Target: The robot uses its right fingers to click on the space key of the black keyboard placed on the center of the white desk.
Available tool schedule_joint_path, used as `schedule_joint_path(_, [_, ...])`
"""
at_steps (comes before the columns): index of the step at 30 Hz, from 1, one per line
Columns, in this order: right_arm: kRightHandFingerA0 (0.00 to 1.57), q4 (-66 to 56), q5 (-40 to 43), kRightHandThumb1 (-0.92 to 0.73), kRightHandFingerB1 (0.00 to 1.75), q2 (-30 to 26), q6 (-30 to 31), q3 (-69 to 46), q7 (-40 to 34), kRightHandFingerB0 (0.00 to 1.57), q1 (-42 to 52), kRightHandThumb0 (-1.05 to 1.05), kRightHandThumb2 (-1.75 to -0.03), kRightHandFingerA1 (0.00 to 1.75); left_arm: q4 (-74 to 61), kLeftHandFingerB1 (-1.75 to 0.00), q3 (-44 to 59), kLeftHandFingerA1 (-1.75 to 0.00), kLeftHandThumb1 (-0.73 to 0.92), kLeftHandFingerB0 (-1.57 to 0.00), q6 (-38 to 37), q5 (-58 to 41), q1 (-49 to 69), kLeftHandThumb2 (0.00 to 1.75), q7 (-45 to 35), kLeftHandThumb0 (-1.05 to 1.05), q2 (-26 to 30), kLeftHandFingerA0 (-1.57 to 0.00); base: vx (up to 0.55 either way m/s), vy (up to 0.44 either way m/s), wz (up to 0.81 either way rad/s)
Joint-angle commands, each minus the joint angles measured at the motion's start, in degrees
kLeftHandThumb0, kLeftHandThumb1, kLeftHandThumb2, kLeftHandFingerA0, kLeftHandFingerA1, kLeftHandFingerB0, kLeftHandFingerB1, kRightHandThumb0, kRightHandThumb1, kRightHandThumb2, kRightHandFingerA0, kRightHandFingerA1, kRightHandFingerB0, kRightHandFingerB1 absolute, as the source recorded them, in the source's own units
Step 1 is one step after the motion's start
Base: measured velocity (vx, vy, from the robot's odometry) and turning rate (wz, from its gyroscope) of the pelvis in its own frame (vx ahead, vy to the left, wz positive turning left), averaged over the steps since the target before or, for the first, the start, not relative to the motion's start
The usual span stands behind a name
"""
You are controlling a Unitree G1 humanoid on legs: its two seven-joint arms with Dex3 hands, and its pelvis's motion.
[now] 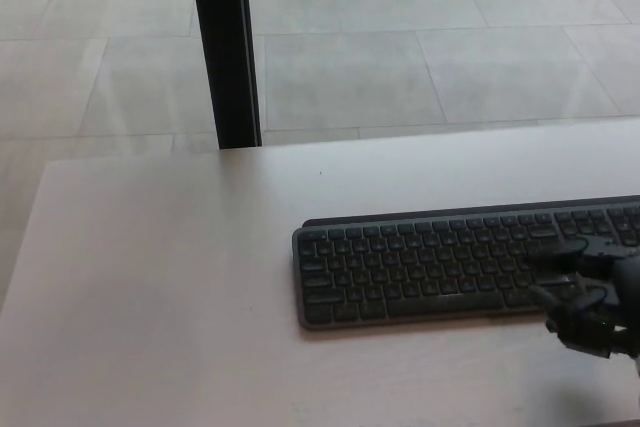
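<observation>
R hand [590, 297] is being held over keyboard [440, 265] by table [150, 287] right edge, fingers [556, 251] apart, nothing gripped.

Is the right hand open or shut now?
Open: the right hand holds nothing, its fingers spread apart over the keyboard at its right end.

The right hand [590, 297] hides the black keyboard's [440, 267] right end, both cut by the frame edge.
</observation>
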Motion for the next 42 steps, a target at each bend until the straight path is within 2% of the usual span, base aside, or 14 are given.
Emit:
schedule_joint_path(1, [0.95,2.7,-15.1,-0.61,0.47,-3.1,-5.1,7.0,2.5,0.82,-4.7,-0.54,-0.61,1.04,0.8,-0.53,0.0,-0.66,0.73,-0.61,-1.1,-1.5,0.4,0.61,0.7,-0.55,0.8,-0.73,0.00,0.000,0.00])
schedule_joint_path(6, [0.98,5.1,-19.5,-0.61,0.50,-3.7,-7.7,9.5,0.4,0.81,-7.1,-0.54,-0.59,1.00,0.3,-0.54,0.2,-0.70,0.72,-0.58,-0.8,-1.8,-0.1,0.61,0.9,-0.56,0.8,-0.74,0.00,0.000,0.00])
schedule_joint_path(7, [0.96,4.9,-20.5,-0.62,0.50,-4.1,-6.9,10.3,1.0,0.80,-7.6,-0.57,-0.61,0.93,0.4,-0.54,0.3,-0.70,0.72,-0.57,-1.2,-1.9,-0.1,0.61,0.6,-0.54,0.8,-0.74,0.00,0.000,0.00])
schedule_joint_path(9, [0.98,6.5,-23.1,-0.62,0.51,-5.0,-10.4,11.6,-1.0,0.80,-8.2,-0.55,-0.59,0.88,0.4,-0.53,0.1,-0.68,0.73,-0.58,-1.2,-1.7,-0.1,0.61,0.9,-0.55,0.9,-0.76,0.00,0.000,0.00])
schedule_joint_path(13, [0.99,6.7,-30.1,-0.64,0.50,-7.4,-9.0,16.3,-1.3,0.75,-9.7,-0.57,-0.61,1.02,0.3,-0.52,-0.6,-0.67,0.73,-0.56,-1.0,-0.9,-0.2,0.62,1.3,-0.55,1.0,-0.76,0.00,0.000,0.00])
schedule_joint_path(19, [0.92,6.2,-35.0,-0.66,0.49,-8.6,-7.2,20.9,-0.2,0.70,-10.3,-0.58,-0.61,1.22,0.6,-0.51,-0.1,-0.65,0.72,-0.53,-1.1,-1.5,-0.1,0.62,1.0,-0.54,0.8,-0.74,0.00,0.000,0.00])
schedule_joint_path(20, [0.95,6.2,-35.6,-0.66,0.49,-8.6,-7.3,21.4,-0.4,0.70,-10.2,-0.57,-0.61,1.20,0.4,-0.52,-0.2,-0.66,0.71,-0.53,-1.2,-1.4,0.0,0.62,0.9,-0.56,0.8,-0.74,0.00,0.000,0.00])
schedule_joint_path(21, [0.98,7.2,-36.3,-0.63,0.49,-8.4,-8.7,22.2,-1.8,0.71,-10.1,-0.55,-0.61,1.28,0.5,-0.51,-0.4,-0.66,0.73,-0.55,-1.3,-1.1,0.0,0.62,1.0,-0.56,1.0,-0.74,0.00,0.000,0.00])
schedule_joint_path(25, [0.95,7.6,-37.6,-0.67,0.50,-8.6,-8.9,24.2,-1.3,0.68,-10.0,-0.54,-0.60,1.30,0.8,-0.54,-0.1,-0.69,0.71,-0.58,-1.4,-1.5,-0.1,0.61,0.9,-0.57,1.0,-0.74,0.00,0.000,0.00])
schedule_joint_path(26, [0.91,9.4,-39.4,-0.64,0.51,-8.8,-10.5,25.6,-3.4,0.69,-10.7,-0.54,-0.62,1.39,0.8,-0.54,-0.1,-0.70,0.71,-0.58,-1.2,-1.4,-0.1,0.61,0.8,-0.57,1.0,-0.75,0.00,0.000,0.00])
schedule_joint_path(29, [0.89,9.6,-42.1,-0.67,0.53,-8.9,-8.4,27.5,-3.0,0.64,-12.0,-0.54,-0.66,1.57,0.8,-0.53,-0.6,-0.68,0.72,-0.58,-1.3,-1.0,-0.3,0.61,1.2,-0.56,1.0,-0.76,0.00,0.000,0.00])
schedule_joint_path(35, [0.97,8.6,-46.5,-0.65,0.53,-8.3,-3.2,30.0,-0.6,0.63,-14.4,-0.53,-0.66,1.59,0.5,-0.51,0.0,-0.67,0.72,-0.52,-0.9,-1.7,-0.4,0.61,0.5,-0.55,1.1,-0.72,0.00,0.000,0.00])
schedule_joint_path(36, [1.02,8.4,-47.7,-0.66,0.50,-8.2,-2.2,30.5,-0.5,0.63,-14.8,-0.53,-0.60,1.58,0.6,-0.51,-0.1,-0.67,0.73,-0.52,-1.2,-1.6,-0.3,0.62,0.3,-0.54,1.0,-0.73,0.00,0.000,0.00])
schedule_joint_path(42, [0.97,8.3,-48.5,-0.57,0.49,-6.7,0.7,30.8,0.6,0.59,-15.8,-0.37,-0.68,1.70,0.5,-0.52,-0.6,-0.67,0.73,-0.56,-1.5,-1.0,0.0,0.62,0.7,-0.56,0.9,-0.74,0.00,0.000,0.00])
